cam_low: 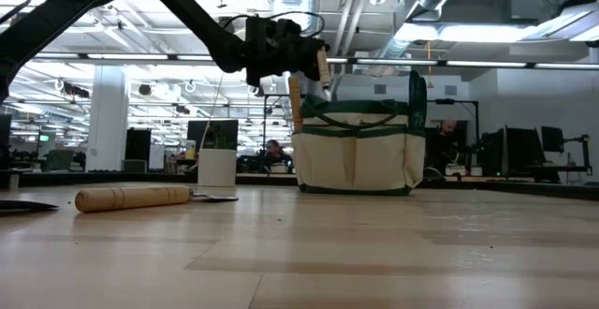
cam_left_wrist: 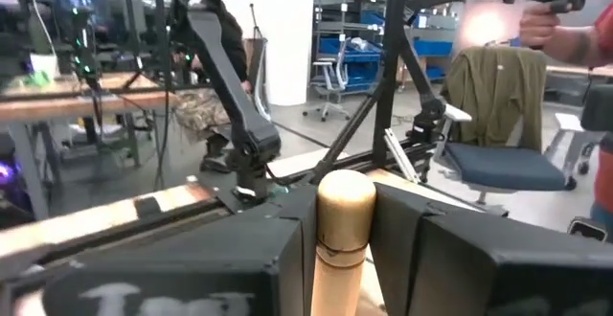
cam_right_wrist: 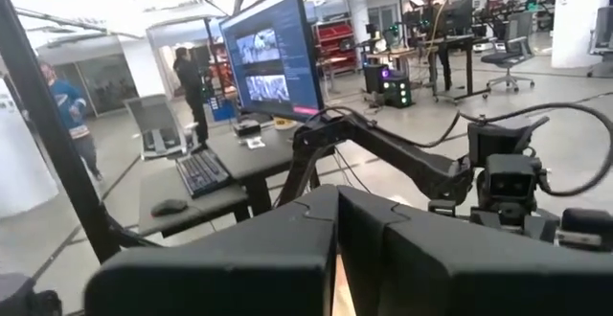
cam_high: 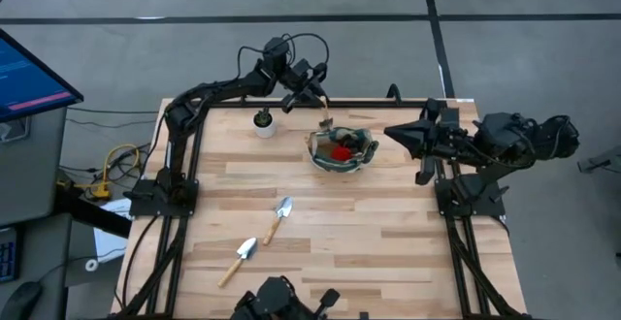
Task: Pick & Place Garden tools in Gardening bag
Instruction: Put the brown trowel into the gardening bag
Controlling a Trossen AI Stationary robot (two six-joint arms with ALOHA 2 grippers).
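Two trowels lie loose on the tabletop (cam_high: 388, 252), one (cam_high: 239, 260) low on the left and another (cam_high: 279, 215) just right of it. Farther right, our left gripper (cam_high: 312, 95) is clamped on a third trowel (cam_high: 323, 114), hanging it blade-down over the gardening bag's (cam_high: 342, 150) far rim. We judge this the placing step: next we lower and let go inside. Our right gripper (cam_high: 400, 134) waits beside the bag, fingers together.

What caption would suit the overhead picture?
Left gripper lowers a trowel into the gardening bag; two trowels wait on the table.
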